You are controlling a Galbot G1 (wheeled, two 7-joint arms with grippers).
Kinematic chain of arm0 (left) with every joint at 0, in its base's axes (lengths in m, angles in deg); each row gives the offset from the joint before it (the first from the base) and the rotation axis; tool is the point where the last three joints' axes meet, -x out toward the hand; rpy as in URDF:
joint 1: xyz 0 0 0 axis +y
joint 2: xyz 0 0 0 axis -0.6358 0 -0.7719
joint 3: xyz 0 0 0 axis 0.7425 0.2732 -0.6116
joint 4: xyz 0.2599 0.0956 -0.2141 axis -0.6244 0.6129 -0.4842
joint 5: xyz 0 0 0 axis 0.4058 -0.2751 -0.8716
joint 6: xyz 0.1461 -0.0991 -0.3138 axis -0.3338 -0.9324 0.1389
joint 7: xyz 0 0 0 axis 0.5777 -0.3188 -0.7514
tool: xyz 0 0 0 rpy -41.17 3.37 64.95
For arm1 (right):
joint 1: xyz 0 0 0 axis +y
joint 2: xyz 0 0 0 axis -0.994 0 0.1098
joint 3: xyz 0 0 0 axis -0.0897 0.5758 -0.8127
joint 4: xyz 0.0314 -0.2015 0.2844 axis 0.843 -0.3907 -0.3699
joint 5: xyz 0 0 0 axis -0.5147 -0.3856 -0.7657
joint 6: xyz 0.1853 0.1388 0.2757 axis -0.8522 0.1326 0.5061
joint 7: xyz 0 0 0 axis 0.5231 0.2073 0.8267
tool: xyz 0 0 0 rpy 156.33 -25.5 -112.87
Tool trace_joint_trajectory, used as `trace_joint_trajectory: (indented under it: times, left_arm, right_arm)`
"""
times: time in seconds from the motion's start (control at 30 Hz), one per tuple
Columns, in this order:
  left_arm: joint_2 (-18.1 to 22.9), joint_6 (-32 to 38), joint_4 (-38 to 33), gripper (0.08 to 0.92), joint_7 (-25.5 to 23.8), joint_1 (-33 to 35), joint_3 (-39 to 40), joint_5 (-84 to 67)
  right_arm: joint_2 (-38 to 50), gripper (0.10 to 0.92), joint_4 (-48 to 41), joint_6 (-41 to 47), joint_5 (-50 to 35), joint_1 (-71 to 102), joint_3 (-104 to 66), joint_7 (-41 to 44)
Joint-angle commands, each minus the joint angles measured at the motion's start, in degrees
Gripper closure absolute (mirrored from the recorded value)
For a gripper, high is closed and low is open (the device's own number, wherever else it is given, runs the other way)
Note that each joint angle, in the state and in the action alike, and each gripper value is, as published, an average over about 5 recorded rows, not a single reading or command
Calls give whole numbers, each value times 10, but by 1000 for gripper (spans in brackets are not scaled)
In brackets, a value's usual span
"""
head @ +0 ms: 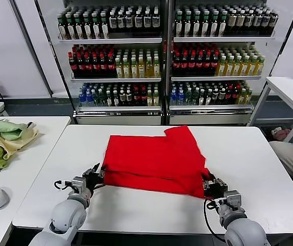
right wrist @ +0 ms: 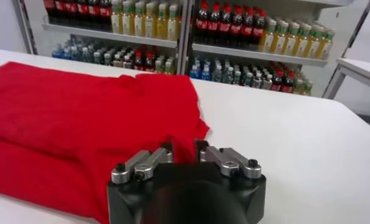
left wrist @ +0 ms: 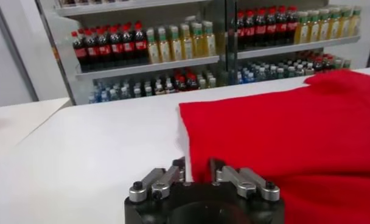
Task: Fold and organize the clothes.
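As I crouched at the near edge of the white table [head: 136,215], the bright red soft-fabric T-shirt [head: 154,159] lay folded at its middle. My left gripper [head: 93,175] and right gripper [head: 211,185] sat at its 2 near corners, fingers apart around the hem, not clamped. I judged 1 fold laid; next called for regripping for another fold.

Head view: high, looking forward and down over the white table [head: 136,205], bottle shelves [head: 162,61] across the upper frame. Left wrist view: low, close behind the left gripper [left wrist: 197,176], facing the shelves. Right wrist view: likewise, behind the right gripper [right wrist: 184,157]. All 3 views share the red T-shirt [head: 154,161], table and shelves.
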Motion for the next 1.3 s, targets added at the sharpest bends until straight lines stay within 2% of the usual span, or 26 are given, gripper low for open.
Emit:
trace_joint_trajectory:
  times: [0.03,0.17,0.3,0.47,0.6,0.7,0.8,1.3]
  left_arm:
    - [-14,-10,-53,460,3,31,-39,-25]
    - [-22,-38,-106,348,4,78,-54,-70]
    - [-13,-56,-108,239,3,88,-39,-73]
    - [-5,-63,-71,180,6,72,-30,-62]
    - [-6,-66,-53,179,12,69,-39,-59]
    - [-9,-72,-51,215,16,70,-42,-56]
    - [-13,-73,-55,293,11,77,-44,-56]
    - [0,-70,-53,726,-20,76,-17,-72]
  right_arm:
    - [-5,424,34,1,8,61,-16,-6]
    - [-19,303,22,-2,5,81,-5,-12]
    - [-27,219,-4,-7,0,81,-2,-17]
    - [-34,203,-14,-8,-12,76,0,-12]
    - [-36,252,-25,-12,-16,68,6,8]
    - [-36,335,-27,-11,-24,63,7,4]
    - [-35,412,-27,-10,-28,61,8,-1]
    - [-38,839,-19,-13,-26,68,7,-1]
